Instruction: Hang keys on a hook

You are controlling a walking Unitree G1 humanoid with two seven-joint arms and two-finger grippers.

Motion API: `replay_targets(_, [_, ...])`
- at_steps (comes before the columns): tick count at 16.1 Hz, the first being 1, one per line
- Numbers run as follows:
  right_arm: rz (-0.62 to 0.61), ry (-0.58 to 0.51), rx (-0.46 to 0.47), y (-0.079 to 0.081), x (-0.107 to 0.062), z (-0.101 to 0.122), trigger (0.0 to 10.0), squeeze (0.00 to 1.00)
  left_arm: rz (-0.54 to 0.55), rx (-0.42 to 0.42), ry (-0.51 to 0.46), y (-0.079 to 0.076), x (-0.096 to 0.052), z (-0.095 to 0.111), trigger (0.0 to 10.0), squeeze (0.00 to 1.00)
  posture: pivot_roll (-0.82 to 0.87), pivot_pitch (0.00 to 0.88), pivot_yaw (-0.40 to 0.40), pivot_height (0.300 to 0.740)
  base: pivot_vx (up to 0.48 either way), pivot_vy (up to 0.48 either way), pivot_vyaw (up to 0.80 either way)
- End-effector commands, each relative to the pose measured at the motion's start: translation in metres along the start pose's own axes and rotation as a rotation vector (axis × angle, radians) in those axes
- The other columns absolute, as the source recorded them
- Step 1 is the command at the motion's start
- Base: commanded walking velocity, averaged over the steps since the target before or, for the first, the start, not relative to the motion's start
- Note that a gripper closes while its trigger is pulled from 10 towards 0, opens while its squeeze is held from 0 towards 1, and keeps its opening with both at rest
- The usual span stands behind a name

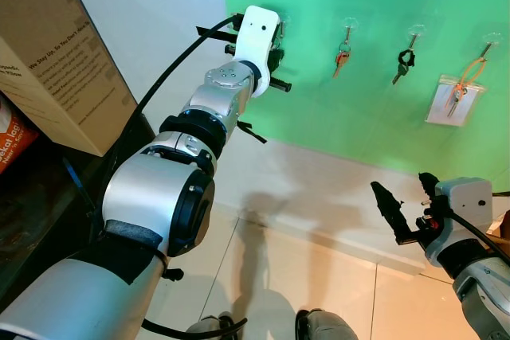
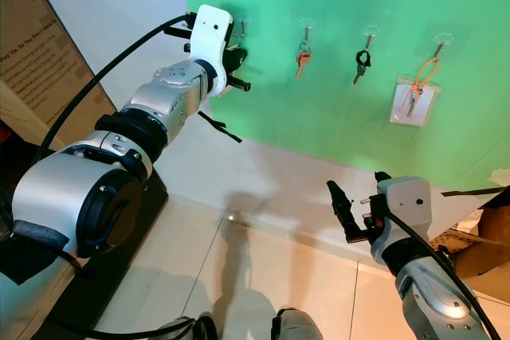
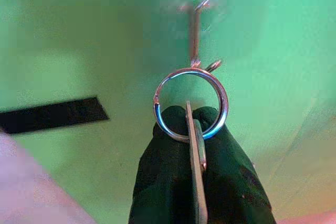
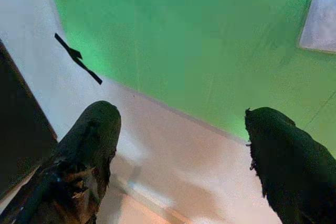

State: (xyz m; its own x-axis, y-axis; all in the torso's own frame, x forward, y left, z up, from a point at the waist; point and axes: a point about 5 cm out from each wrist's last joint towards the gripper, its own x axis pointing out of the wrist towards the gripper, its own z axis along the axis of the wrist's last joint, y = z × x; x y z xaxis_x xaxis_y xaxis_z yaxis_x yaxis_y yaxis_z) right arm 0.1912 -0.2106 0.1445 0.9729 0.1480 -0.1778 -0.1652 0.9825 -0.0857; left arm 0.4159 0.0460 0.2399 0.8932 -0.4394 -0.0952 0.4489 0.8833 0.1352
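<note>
My left arm reaches up to the green wall, where my left gripper (image 3: 190, 129) is shut on a key with a silver key ring (image 3: 191, 103). The ring's top edge touches the lower end of the leftmost clear wall hook (image 3: 196, 30); I cannot tell whether it is threaded on. In the head views the left gripper (image 1: 275, 60) sits right at that hook (image 2: 237, 25). My right gripper (image 1: 405, 206) hangs low near the wall's foot, open and holding nothing, with its fingers (image 4: 89, 145) spread wide.
Three more hooks to the right carry an orange-tagged key set (image 1: 342, 57), a black key set (image 1: 404, 64) and keys on an orange cord over a clear pouch (image 1: 454, 97). A cardboard box (image 1: 56, 53) stands at the left on a dark shelf. Pale tile floor lies below.
</note>
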Motion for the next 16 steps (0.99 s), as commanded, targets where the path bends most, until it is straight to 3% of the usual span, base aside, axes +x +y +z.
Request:
replay_targets(1, [0.008, -0.019, 0.001, 0.001, -0.003, 0.005, 10.0, 0.00, -0.021, 0.070, -0.082, -0.004, 0.001, 0.022, 10.0, 0.00, -0.39, 0.102, 0.076, 0.740, 0.000, 0.000, 0.00])
replay_targets(5, [0.007, -0.020, 0.003, 0.002, -0.002, 0.005, 10.0, 0.00, -0.035, 0.091, -0.098, -0.006, 0.001, 0.024, 10.0, 0.00, -0.39, 0.101, 0.079, 0.740, 0.000, 0.000, 0.00])
replay_targets(13, [0.001, -0.026, 0.005, 0.001, -0.002, 0.006, 10.0, 0.00, -0.076, 0.031, 0.066, -0.009, 0.001, -0.007, 10.0, 0.00, -0.39, 0.099, 0.084, 0.740, 0.000, 0.000, 0.00])
replay_targets(16, [0.002, -0.027, 0.006, 0.002, -0.001, 0.006, 10.0, 0.00, -0.064, 0.031, 0.077, -0.007, 0.000, -0.010, 10.0, 0.00, -0.39, 0.099, 0.084, 0.740, 0.000, 0.000, 0.00])
